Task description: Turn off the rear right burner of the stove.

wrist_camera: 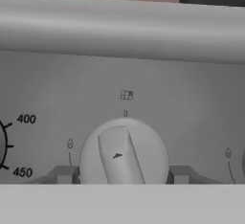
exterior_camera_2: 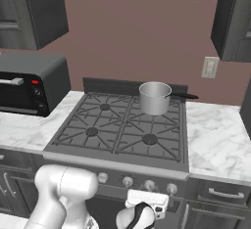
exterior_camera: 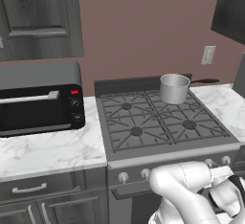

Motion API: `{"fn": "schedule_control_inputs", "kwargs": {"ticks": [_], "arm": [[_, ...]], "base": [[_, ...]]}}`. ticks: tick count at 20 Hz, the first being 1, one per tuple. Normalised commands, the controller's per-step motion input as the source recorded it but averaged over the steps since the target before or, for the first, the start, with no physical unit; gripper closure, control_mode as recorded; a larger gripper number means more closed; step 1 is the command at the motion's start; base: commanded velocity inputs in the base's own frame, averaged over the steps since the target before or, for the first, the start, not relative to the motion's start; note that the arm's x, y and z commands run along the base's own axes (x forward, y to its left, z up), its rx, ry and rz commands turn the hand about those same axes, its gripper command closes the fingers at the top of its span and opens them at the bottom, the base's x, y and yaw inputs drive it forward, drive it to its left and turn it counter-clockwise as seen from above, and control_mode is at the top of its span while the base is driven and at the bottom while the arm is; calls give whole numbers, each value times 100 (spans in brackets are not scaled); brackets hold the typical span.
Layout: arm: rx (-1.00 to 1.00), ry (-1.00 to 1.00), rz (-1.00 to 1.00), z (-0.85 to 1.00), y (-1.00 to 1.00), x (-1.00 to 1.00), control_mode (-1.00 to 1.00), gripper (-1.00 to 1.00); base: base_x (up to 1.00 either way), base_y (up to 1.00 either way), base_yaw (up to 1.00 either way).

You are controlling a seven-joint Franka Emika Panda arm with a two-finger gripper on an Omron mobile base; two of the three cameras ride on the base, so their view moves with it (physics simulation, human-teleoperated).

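Observation:
The stove (exterior_camera: 172,155) (exterior_camera_2: 112,163) is a grey steel range with a dark four-section grate. A steel saucepan (exterior_camera: 174,88) (exterior_camera_2: 155,97) stands on the rear right burner (exterior_camera: 192,105) (exterior_camera_2: 172,118) and covers its centre. My gripper (wrist_camera: 122,174) is down at the front knob row (exterior_camera_2: 148,195). It is shut on a round silver knob (wrist_camera: 123,151), with one dark fingertip (wrist_camera: 64,174) on each side. The knob's ridge stands almost upright, tilted slightly. Left of it, a dial edge shows the numbers 400 and 450.
A black toaster oven (exterior_camera: 40,98) (exterior_camera_2: 29,83) sits on the marble counter (exterior_camera: 52,151) left of the stove. More counter (exterior_camera_2: 218,140) lies to the right, with a wall outlet (exterior_camera_2: 210,67) above. Dark cabinets and a range hood hang overhead.

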Motion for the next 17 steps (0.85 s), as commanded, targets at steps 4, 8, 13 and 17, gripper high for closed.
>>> {"fn": "schedule_control_inputs", "kwargs": {"ticks": [4,8,13,17], "arm": [[33,-9,-3,47,0,0,-100,100],[36,-4,-3,42,0,0,-100,100],[39,-1,-5,48,6,0,-100,100],[36,-1,-5,49,9,-1,-100,100]], "base": [[0,0,0],[0,0,0],[0,0,0],[0,0,0]]}}
